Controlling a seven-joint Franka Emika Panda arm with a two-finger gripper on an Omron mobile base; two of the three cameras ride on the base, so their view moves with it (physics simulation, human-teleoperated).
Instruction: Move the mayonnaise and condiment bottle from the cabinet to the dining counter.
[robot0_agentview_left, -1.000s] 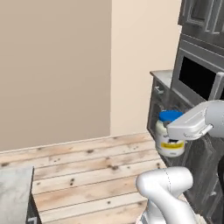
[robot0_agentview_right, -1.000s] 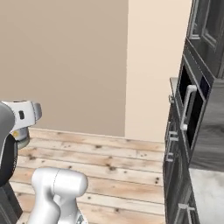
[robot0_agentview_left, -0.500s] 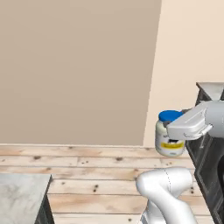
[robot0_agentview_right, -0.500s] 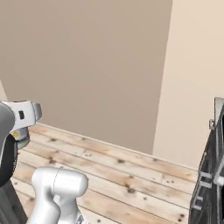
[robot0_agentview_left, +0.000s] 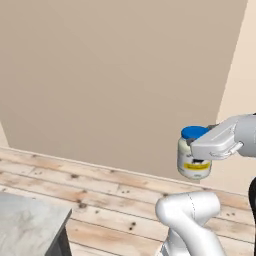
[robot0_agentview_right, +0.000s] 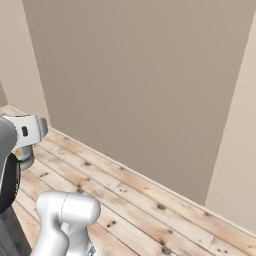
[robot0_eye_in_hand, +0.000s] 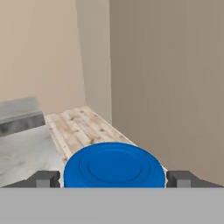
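From my left base camera, I see the short wide whitish mayonnaise jar with its blue lid and yellow-blue label (robot0_agentview_left: 193, 159) upright in the white two-finger gripper (robot0_agentview_left: 200, 161), carried in the air above the pale wooden plank floor (robot0_agentview_left: 100, 200). The jaws stand wide, clamped on the jar's body just under the lid. A corner of the grey marble-topped desk (robot0_agentview_left: 27, 225) sits at lower left. The label's writing is too small for me to read.

From the right base camera, the gripper (robot0_agentview_right: 24, 148) is at the left edge with the jar's base (robot0_agentview_right: 24, 159) peeking below it.

Through the hand camera, the round blue lid (robot0_eye_in_hand: 114, 166) sits between both dark fingertips (robot0_eye_in_hand: 43, 178). I judge the jar rigid, smooth and moderately heavy; the grip on its wide body suits it, though slick sides could slip.
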